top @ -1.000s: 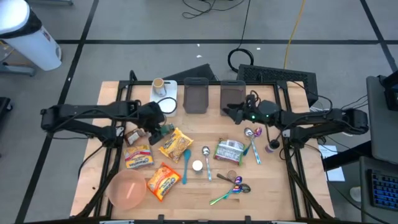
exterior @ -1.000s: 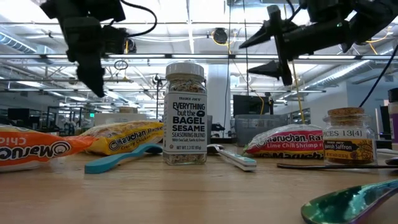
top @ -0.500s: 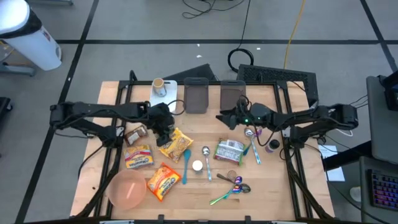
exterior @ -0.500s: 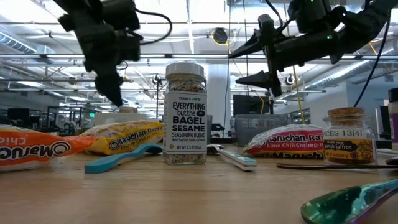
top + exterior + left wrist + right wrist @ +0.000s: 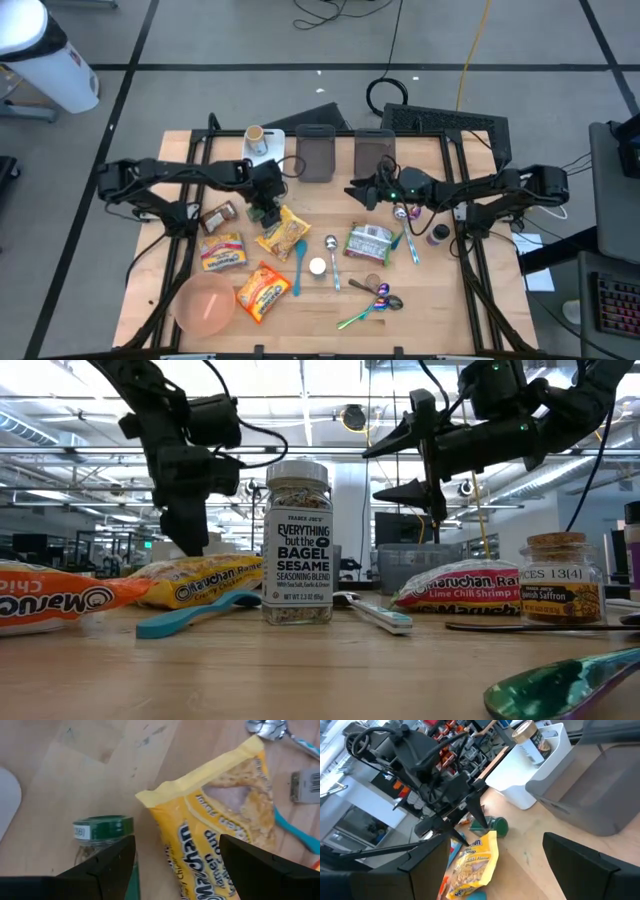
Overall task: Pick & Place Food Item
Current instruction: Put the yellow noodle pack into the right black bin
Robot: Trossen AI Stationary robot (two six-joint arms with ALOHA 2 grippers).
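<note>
Left gripper (image 5: 262, 211) is hanging spread over the yellow ramen packet (image 5: 280, 232) lying on the surface beside a green-lidded jar (image 5: 102, 828). Advice: straddle the packet's crimped end before closing. Right gripper (image 5: 356, 190) is waiting spread, mid-surface. Packet reading "Maruchan"; seasoning jar (image 5: 297, 542) reading "Everything but the Bagel Sesame".

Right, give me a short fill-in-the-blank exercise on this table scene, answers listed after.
1. The left gripper hangs with open jaws over a ramen packet coloured ____.
2. Beside that packet lies a small jar with a ____ lid.
3. In the low view, the seasoning jar stands ____ on the table.
4. The pink bowl sits on the ____ arm's side.

Missing words: yellow; green; upright; left
</note>
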